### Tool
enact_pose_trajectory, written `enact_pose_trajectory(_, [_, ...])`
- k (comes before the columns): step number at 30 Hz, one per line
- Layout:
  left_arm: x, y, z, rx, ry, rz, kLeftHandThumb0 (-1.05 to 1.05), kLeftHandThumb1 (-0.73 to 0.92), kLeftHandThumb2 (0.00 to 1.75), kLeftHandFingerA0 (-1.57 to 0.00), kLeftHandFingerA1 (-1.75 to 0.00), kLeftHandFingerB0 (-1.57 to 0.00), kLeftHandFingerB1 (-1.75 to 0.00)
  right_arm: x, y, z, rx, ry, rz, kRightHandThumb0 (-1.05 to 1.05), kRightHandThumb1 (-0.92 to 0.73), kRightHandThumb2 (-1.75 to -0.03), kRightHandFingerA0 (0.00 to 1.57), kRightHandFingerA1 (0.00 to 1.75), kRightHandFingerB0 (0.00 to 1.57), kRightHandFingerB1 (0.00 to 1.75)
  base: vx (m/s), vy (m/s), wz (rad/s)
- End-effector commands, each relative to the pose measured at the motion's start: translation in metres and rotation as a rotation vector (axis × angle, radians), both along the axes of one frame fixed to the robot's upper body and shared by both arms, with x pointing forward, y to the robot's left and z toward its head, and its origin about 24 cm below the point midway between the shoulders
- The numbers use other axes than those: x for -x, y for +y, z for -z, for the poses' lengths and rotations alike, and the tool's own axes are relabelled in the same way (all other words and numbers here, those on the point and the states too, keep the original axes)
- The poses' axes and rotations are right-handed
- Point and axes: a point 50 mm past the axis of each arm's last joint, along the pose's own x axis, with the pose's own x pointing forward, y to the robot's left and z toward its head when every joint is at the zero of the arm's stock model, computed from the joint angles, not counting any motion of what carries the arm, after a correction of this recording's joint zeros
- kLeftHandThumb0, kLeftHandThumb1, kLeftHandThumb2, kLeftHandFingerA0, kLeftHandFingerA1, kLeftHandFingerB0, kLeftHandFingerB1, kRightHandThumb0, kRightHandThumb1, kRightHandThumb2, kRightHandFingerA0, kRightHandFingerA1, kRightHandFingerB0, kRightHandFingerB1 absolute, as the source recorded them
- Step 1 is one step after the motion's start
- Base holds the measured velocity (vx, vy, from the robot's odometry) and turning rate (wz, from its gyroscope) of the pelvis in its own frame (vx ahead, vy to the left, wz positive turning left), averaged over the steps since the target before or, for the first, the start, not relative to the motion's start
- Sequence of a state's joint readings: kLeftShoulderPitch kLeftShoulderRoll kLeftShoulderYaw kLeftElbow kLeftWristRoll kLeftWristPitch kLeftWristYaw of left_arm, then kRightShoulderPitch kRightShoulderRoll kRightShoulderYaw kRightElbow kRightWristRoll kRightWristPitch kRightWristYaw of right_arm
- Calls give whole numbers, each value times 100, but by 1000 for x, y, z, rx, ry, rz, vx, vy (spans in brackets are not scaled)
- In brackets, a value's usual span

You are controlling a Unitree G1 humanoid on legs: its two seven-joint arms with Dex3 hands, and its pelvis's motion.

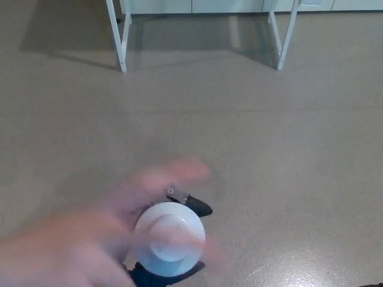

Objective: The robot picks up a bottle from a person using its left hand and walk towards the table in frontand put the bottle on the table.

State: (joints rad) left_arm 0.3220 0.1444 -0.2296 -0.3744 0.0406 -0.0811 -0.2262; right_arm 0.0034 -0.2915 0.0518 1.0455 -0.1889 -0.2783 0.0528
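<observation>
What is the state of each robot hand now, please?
Left robot hand: closed on the bottle.
Right robot hand: not in view.

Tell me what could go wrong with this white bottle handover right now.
The person's blurred hand overlaps the white round-topped bottle; released early, it may drop to the floor. Only slivers of the robot's black left hand show around it, so its hold is unconfirmed. The white-legged table stands well ahead: a long carry.
</observation>
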Motion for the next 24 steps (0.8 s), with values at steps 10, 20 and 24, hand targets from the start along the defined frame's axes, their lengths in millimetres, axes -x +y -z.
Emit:
enact_pose_trajectory(10, [4, 2, -3, -14, -73, -34, -18, 70, 68, -107, -127, -85, -98, 5, -7, 0, 12, 39, -9, -48, -69, -61, 66, 46, 52, 39, 0, 0, 0])
enact_pose_trajectory(20, [6, 3, 0, -1, -59, -31, -14, 69, 73, -109, -129, -85, -99, 6, -7, 1, 11, 55, -28, -47, -69, -61, 64, 46, 51, 39, 28, 60, 2])
enact_pose_trajectory(24, [5, 4, 1, 7, -51, -28, -14, 70, 72, -107, -130, -83, -104, 5, -7, 0, 17, 61, -44, -46, -69, -61, 65, 46, 51, 38, 249, 319, -29])
